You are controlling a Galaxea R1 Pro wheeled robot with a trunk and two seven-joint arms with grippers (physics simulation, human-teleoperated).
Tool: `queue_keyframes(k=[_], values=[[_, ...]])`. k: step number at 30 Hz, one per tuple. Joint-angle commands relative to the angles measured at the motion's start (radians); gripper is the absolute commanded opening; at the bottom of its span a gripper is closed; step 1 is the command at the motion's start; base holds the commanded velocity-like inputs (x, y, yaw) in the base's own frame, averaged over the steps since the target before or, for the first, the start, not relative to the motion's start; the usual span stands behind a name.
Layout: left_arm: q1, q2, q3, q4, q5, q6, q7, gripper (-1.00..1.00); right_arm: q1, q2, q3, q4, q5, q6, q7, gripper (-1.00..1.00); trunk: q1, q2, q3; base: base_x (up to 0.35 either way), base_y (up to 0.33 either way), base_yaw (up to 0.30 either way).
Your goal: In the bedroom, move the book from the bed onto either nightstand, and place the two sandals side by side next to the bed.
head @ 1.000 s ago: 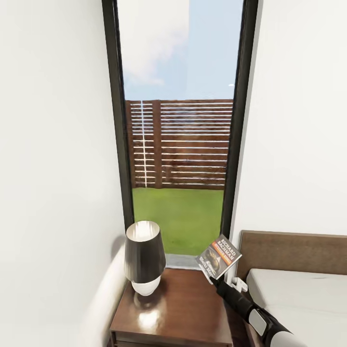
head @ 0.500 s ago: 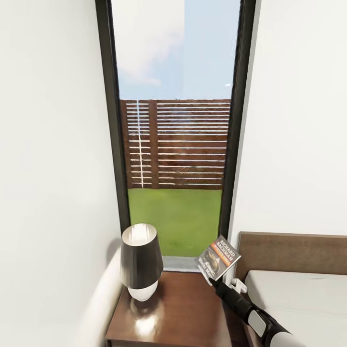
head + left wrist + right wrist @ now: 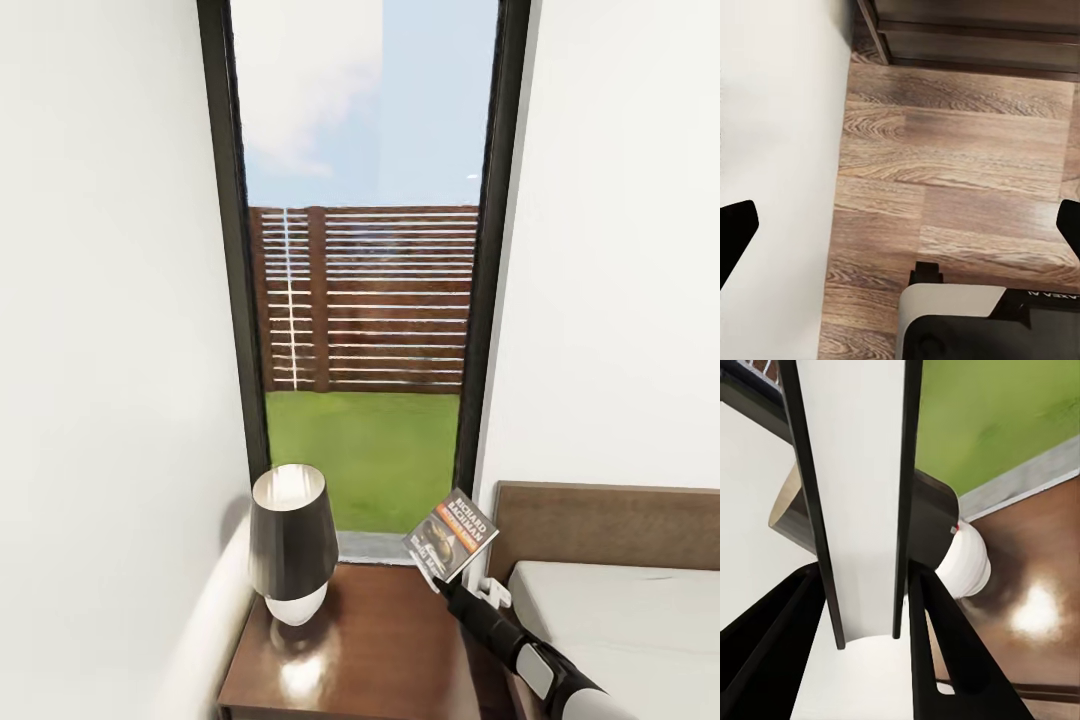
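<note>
Bedroom corner, tight spot. Closest in, right gripper [image 3: 443,583] clamped on the book [image 3: 452,534], held tilted above the nightstand [image 3: 390,640] by its bed-side back corner. Left gripper [image 3: 900,232] spread wide over floor. Further back, lamp [image 3: 292,540], then window [image 3: 365,270]. Best lowered flat, well clear of that lamp, before letting go.

My right claw [image 3: 866,615] pinches the thin book [image 3: 855,487] between two black fingers [image 3: 772,652], beside the lamp [image 3: 960,555] and above the brown nightstand [image 3: 1035,585].
</note>
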Motion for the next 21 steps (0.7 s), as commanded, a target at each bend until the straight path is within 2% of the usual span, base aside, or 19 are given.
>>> queue_keyframes(k=[1, 6, 15, 21], values=[[0.0, 0.001, -0.008, -0.003, 0.008, 0.006, 0.006, 1.0, 0.0, 0.001, -0.01, -0.001, 0.01, 0.006, 0.01, -1.0, 0.0, -0.001, 0.0, 0.0, 0.0, 0.0], [0.0, 0.0, -0.008, -0.003, 0.008, 0.006, 0.006, 1.0, 0.0, 0.001, -0.007, 0.01, 0.011, 0.019, 0.026, -1.0, 0.0, -0.001, 0.0, 0.0, 0.0, 0.0], [0.0, 0.0, -0.008, -0.003, 0.008, 0.005, 0.006, 1.0, 0.0, -0.007, -0.003, 0.064, 0.033, 0.153, 0.06, -1.0, 0.0, -0.001, 0.0, 0.0, 0.0, 0.0], [0.0, 0.0, -0.008, -0.003, 0.008, 0.005, 0.006, 1.0, 0.001, -0.007, -0.005, 0.072, 0.059, 0.187, 0.096, -1.0, 0.0, -0.001, 0.0, 0.0, 0.0, 0.0]])
